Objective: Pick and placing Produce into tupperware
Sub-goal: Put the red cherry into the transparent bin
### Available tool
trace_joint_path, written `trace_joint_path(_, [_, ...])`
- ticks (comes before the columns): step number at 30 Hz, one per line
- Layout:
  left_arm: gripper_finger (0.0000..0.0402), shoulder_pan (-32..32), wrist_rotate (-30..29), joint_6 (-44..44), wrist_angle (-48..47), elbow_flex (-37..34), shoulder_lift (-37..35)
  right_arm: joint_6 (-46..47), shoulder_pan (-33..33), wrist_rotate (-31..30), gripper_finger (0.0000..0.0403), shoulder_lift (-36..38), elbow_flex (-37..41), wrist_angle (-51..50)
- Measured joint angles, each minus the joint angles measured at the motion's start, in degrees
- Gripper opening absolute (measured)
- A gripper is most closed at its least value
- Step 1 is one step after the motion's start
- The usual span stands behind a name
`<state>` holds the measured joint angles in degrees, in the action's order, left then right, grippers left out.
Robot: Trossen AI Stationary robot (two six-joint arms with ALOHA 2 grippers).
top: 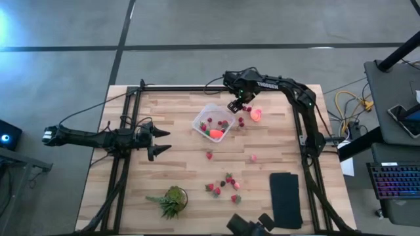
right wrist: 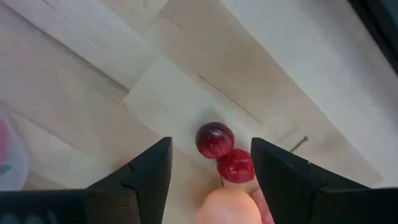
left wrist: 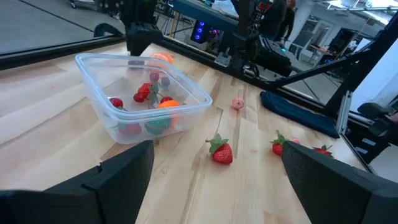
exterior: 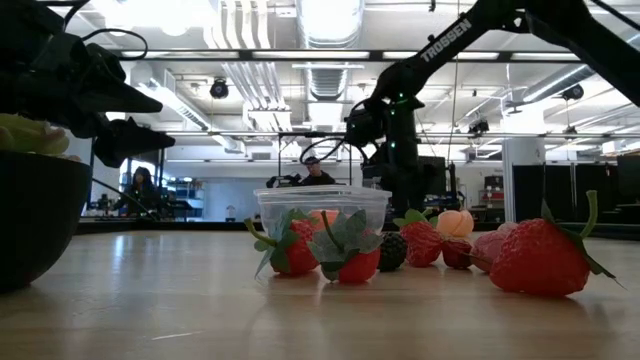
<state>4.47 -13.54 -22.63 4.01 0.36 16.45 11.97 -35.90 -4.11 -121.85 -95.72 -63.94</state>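
The clear tupperware (top: 213, 122) stands on the wooden table's far middle, with red strawberries and an orange piece (left wrist: 168, 104) inside. Just right of it my right gripper (top: 237, 108) points down, open. Two dark red cherries (right wrist: 215, 139) lie on the table below the gap between its fingers, untouched. A pink-orange round fruit (top: 256, 115) lies beside them. Loose strawberries (top: 223, 187) rest on the table nearer the front. My left gripper (top: 161, 141) waits open at the left side, holding nothing.
A spiky green plant (top: 172, 200) sits near the front edge, and a flat black pad (top: 285, 200) lies at the front right. Single pieces (top: 209, 155) (top: 253, 158) lie on the table's middle. Black frame rails run along both sides.
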Motion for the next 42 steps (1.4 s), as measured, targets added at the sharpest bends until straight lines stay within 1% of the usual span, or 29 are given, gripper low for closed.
trace_joint_path(4, [0.0338, 0.00, 0.01, -0.01, 0.02, 0.00, -0.05, -0.48, -0.29, 1.57, 0.0206, -1.10, -0.19, -0.21])
trace_joint_path(20, [0.0338, 0.00, 0.00, 0.00, 0.00, 0.00, 0.02, -1.99, -1.37, 1.05, 0.0150, -2.09, 0.17, -0.04])
trace_joint_path(26, [0.0338, 0.00, 0.01, -0.01, 0.00, 0.00, -0.01, -1.97, -1.64, 3.33, 0.0153, -2.09, 0.20, -0.01])
trace_joint_path(33, [0.0338, 0.00, 0.01, 0.00, 0.02, 0.00, 0.02, -1.98, -1.80, 3.95, 0.0166, -2.07, 2.49, 0.18])
trace_joint_path(37, [0.0338, 0.02, 0.01, -0.01, 0.00, 0.00, 0.02, -2.01, -1.91, 4.03, 0.0163, -2.07, 4.02, 1.09])
trace_joint_path(42, [0.0338, 0.02, 0.00, -0.01, 0.00, 0.00, 0.02, -1.97, -1.91, 4.03, 0.0152, -2.07, 3.25, 2.23])
